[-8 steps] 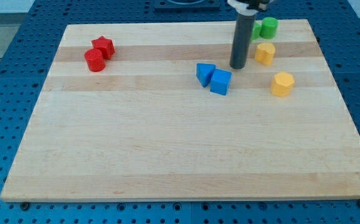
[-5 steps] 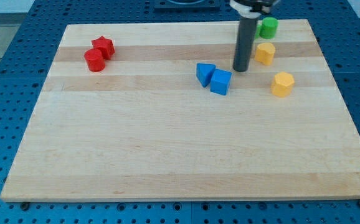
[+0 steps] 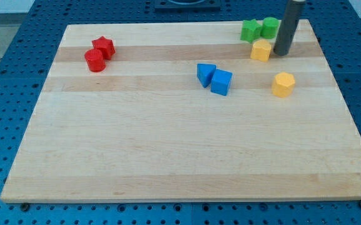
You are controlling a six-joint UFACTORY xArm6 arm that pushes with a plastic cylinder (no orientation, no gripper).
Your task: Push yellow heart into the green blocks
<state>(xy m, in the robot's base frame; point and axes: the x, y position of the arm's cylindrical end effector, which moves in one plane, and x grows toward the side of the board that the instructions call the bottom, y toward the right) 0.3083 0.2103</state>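
Note:
The yellow heart (image 3: 261, 50) lies near the view's top right of the wooden board, just below two green blocks: a green star-like block (image 3: 251, 30) and a green cylinder (image 3: 269, 27). It looks to touch or nearly touch the green star-like block. My tip (image 3: 281, 53) stands just to the right of the yellow heart, close beside it. The rod rises up out of the view's top.
A yellow hexagonal block (image 3: 283, 84) lies below my tip. Two blue blocks, a triangle (image 3: 205, 74) and a cube-like one (image 3: 221, 82), sit together at the centre. A red star (image 3: 103, 46) and red cylinder (image 3: 95, 60) sit at the upper left.
My tip has moved from the left of the yellow heart round to its right side. The heart has shifted slightly left and up toward the green blocks.

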